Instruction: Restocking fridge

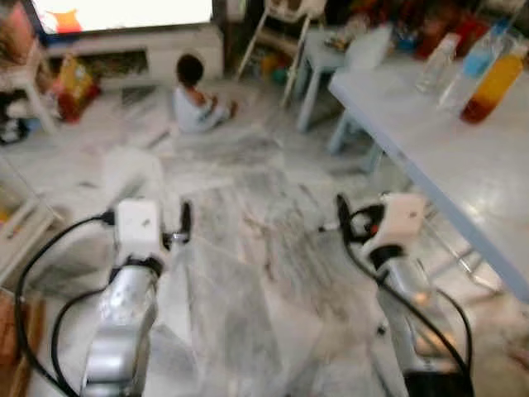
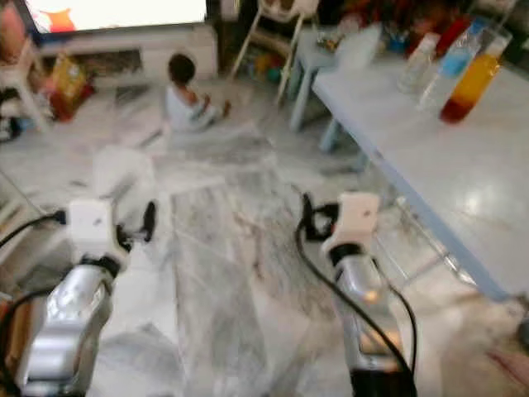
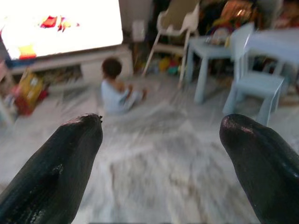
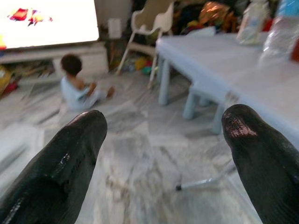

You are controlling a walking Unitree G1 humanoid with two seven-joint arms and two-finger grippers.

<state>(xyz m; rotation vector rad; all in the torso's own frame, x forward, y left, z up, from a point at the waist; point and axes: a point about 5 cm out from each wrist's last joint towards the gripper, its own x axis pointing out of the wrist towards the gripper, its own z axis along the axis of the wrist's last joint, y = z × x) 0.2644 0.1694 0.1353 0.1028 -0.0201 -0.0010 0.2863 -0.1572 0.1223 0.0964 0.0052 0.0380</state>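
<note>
I have no fridge in front of me; what I take for the stock is the group of bottles standing at the far end of the pale blue table (image 1: pixel 463 174), up at two o'clock from my head camera. Nearest of them is a bottle of orange liquid (image 1: pixel 493 83) that darkens to red at its base, with a blue-labelled bottle (image 1: pixel 473 66) just beside it and a clear bottle (image 1: pixel 436 62) a little further along at one o'clock. All three stand upright, well apart from both arms.

My right gripper (image 4: pixel 163 140) is held out high over the marble floor (image 1: pixel 248 273), beside the table's near edge, fingers spread wide with nothing between them. My left gripper (image 3: pixel 161 140) is out at about eight o'clock, also over bare floor, spread just as wide and carrying nothing.

Beyond them, at eleven o'clock, a small child (image 1: pixel 195 96) sits on the floor side-on to me, in front of a bright screen (image 1: pixel 124 11) on a low white stand (image 1: pixel 132 51). A small blue chair (image 3: pixel 254 86) and a smaller blue table (image 3: pixel 210 51) stand past the big table's end, and a white chair (image 3: pixel 175 23) stands further back. The frames are blurred.
</note>
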